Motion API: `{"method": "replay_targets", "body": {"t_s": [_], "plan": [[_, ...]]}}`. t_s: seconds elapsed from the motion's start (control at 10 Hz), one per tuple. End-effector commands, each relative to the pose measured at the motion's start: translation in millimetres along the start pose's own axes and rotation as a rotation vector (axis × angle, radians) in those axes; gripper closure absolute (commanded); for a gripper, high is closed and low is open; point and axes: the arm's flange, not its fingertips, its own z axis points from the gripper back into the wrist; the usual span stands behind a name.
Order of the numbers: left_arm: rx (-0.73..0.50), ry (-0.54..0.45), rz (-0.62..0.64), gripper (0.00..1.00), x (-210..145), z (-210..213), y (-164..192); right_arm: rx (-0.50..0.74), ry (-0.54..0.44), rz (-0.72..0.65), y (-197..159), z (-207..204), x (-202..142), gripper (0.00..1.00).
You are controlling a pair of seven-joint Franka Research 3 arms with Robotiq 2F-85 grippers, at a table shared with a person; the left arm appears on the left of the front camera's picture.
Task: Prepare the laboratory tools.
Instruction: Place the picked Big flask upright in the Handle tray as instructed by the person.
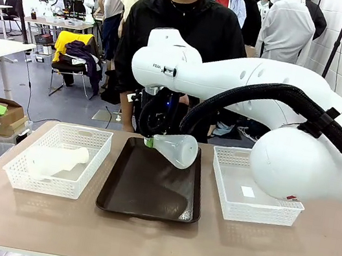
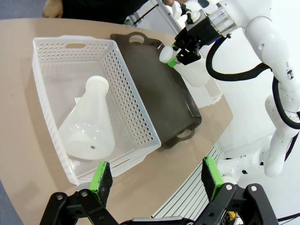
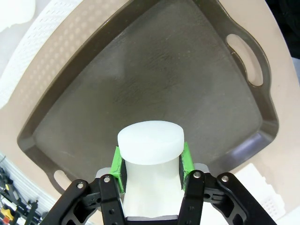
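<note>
My right gripper [image 1: 150,141] is shut on the neck of a frosted-white conical flask [image 1: 177,150], held tilted on its side just above the dark brown tray [image 1: 147,193]. The right wrist view looks past the flask's rimmed neck [image 3: 150,140], which sits between the green pads [image 3: 186,157], down at the tray [image 3: 140,70]. A second flask [image 1: 57,159] lies on its side in the left white basket [image 1: 19,171]. In the left wrist view my left gripper [image 2: 157,180] hangs open above the table's near corner, with that flask [image 2: 89,124] and its basket [image 2: 136,117] beyond it.
Another white lattice basket [image 1: 256,208] stands right of the tray, partly behind the right arm's elbow. A person in black stands at the far edge behind the tray. The right arm spans from the right side across the middle.
</note>
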Motion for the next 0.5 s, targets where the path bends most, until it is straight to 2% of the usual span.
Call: {"method": "replay_targets", "body": {"t_s": [0.0, 0.4], "plan": [[-0.009, -0.014, -0.004, 0.0, 0.2, 1.8, 0.6, -0.001, -0.002, 0.0, 0.5, 0.6, -0.2, 1.0], [-0.009, -0.014, -0.004, 0.0, 0.2, 1.8, 0.6, -0.001, -0.002, 0.0, 0.5, 0.6, -0.2, 1.0]]}}
